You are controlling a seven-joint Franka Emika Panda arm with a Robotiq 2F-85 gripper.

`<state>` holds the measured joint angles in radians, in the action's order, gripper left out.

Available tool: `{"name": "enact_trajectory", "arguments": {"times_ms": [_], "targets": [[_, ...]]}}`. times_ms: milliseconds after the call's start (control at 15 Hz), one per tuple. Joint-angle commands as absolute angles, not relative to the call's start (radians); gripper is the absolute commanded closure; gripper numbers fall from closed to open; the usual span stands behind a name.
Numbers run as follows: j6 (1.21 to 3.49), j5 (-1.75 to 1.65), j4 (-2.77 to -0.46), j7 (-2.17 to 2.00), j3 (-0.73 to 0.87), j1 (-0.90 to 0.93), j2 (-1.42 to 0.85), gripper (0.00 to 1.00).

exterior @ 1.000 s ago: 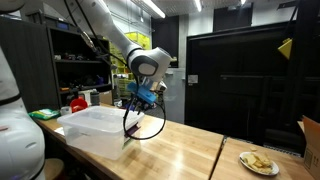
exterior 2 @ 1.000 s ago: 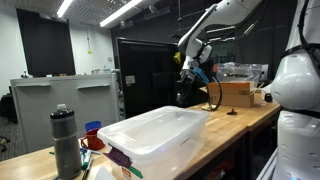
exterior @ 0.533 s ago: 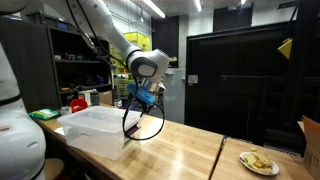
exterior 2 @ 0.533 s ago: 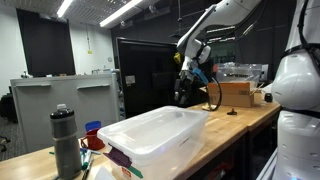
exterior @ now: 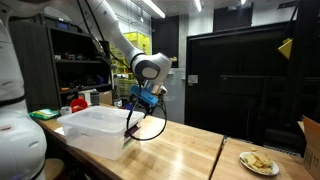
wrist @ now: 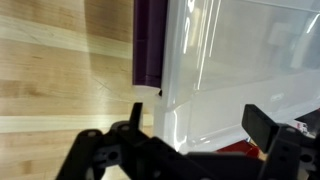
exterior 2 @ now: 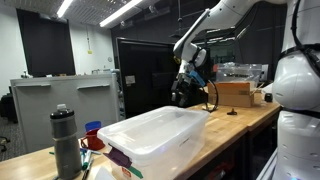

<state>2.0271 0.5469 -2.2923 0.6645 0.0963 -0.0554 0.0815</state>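
My gripper (exterior: 140, 98) hangs over the far end of a clear plastic bin (exterior: 92, 128), seen in both exterior views (exterior 2: 150, 133). A black cable loop (exterior: 131, 122) dangles below the gripper (exterior 2: 187, 86) beside the bin's end; whether it still touches a finger I cannot tell. In the wrist view the gripper (wrist: 200, 125) is open, its black fingers (wrist: 270, 130) wide apart with only the bin's white wall (wrist: 215, 70) between them. A purple latch (wrist: 150, 40) sits on the bin's edge, and the cable is hidden there.
The bin stands on a wooden table (exterior: 185, 150). A plate with food (exterior: 258, 162) and a cardboard box (exterior: 311, 145) lie at one end. A grey bottle (exterior 2: 66, 140) and cups (exterior 2: 92, 133) stand near the bin's other end. A box (exterior 2: 238, 92) sits behind the arm.
The jaws have gone from nearly shut to wide open. The black cable loop has shifted a little sideways and lower under the gripper. The arm has barely moved.
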Motion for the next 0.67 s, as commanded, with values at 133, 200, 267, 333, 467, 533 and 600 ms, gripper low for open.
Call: {"name": "enact_trajectory", "arguments": {"times_ms": [133, 200, 267, 333, 467, 533, 600], "targets": [[1.977, 0.490, -2.198, 0.650, 0.092, -0.056, 0.027, 0.00], [1.972, 0.482, -2.185, 0.645, 0.089, -0.055, 0.020, 0.00], [1.967, 0.475, -2.172, 0.641, 0.087, -0.054, 0.011, 0.00], [1.963, 0.470, -2.159, 0.639, 0.084, -0.053, 0.002, 0.00], [1.960, 0.462, -2.136, 0.636, 0.077, -0.052, -0.021, 0.00], [1.957, 0.462, -2.125, 0.636, 0.072, -0.052, -0.035, 0.00], [1.955, 0.461, -2.115, 0.636, 0.068, -0.052, -0.048, 0.00]]}}
